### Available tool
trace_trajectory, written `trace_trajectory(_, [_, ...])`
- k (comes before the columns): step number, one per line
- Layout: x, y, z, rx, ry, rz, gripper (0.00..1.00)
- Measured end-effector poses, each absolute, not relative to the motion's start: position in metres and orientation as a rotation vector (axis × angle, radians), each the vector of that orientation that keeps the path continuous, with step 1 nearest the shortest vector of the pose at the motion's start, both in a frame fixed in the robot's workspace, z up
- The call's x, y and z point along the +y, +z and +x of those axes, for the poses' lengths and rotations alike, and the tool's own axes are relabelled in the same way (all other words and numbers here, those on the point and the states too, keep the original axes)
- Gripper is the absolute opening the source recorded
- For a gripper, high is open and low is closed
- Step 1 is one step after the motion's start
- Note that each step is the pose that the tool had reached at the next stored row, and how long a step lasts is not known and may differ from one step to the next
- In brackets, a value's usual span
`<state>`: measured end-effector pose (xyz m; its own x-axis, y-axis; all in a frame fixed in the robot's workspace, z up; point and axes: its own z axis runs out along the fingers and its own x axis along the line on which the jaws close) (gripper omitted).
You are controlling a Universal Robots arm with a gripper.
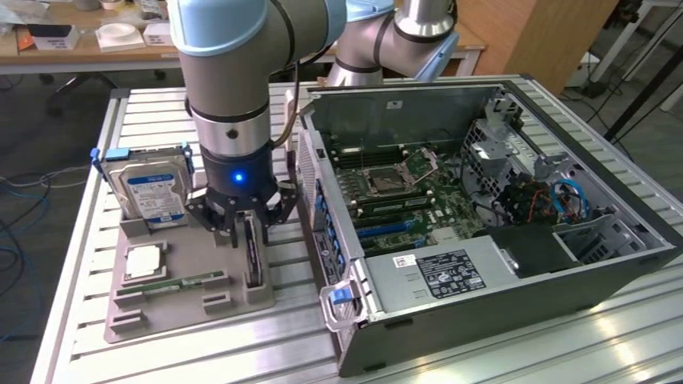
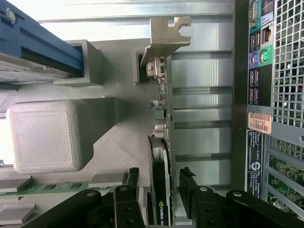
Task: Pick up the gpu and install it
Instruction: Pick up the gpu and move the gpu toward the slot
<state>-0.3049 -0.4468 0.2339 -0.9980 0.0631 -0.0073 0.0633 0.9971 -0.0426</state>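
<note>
On the grey tray (image 1: 160,314) at the exterior view's left side of the counter (image 1: 213,356), the gpu (image 1: 253,258) stands on its long edge in a slot, close to the open computer case (image 1: 427,100). The pincer (image 1: 248,234) is down over it with its jaws wide apart, one finger on each side of the card. The wrist view shows the fingers (image 2: 133,176) level with the card's black cover and a sliver of daylight on both sides, so nothing is gripped yet. The silver bracket (image 2: 167,34) sits at the card's far end, tucked against a block of the tray.

The risks look to me like these. The gaps on the two sides are not quite equal, so one finger could meet the card first and lean it in its slot. The card is thin and is straddled toward one end (away from the bracket), so the free end could sag or swing if lifted. The bracket's hooked tip could also snag the tray block. The hard drive (image 1: 149,188) and memory stick (image 1: 181,282) sit well apart from all this.
</note>
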Motion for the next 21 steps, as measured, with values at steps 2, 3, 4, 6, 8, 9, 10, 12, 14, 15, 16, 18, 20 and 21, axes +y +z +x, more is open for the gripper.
trace_trajectory(2, [-0.4468,0.2337,-0.3049,3.133,-0.067,0.099,0.47])
trace_trajectory(3, [-0.4468,0.2336,-0.3049,3.133,-0.067,0.099,0.47])
trace_trajectory(4, [-0.4468,0.2335,-0.3049,3.133,-0.067,0.099,0.47])
trace_trajectory(6, [-0.4467,0.2332,-0.3047,3.133,-0.067,0.099,0.47])
trace_trajectory(8, [-0.4467,0.2324,-0.3047,3.133,-0.066,0.099,0.47])
trace_trajectory(9, [-0.4468,0.232,-0.3045,3.133,-0.067,0.099,0.47])
trace_trajectory(10, [-0.4468,0.2319,-0.3045,3.133,-0.067,0.099,0.47])
trace_trajectory(12, [-0.4468,0.2318,-0.3042,3.133,-0.067,0.099,0.47])
trace_trajectory(14, [-0.4468,0.2317,-0.3041,3.133,-0.067,0.099,0.47])
trace_trajectory(15, [-0.4468,0.2317,-0.3041,3.133,-0.067,0.099,0.47])
trace_trajectory(16, [-0.4468,0.2318,-0.3041,3.133,-0.067,0.099,0.47])
trace_trajectory(18, [-0.4468,0.2318,-0.3041,3.133,-0.067,0.099,0.47])
trace_trajectory(20, [-0.4468,0.2318,-0.3041,3.133,-0.067,0.099,0.46])
trace_trajectory(21, [-0.4468,0.2318,-0.3041,3.133,-0.067,0.099,0.39])
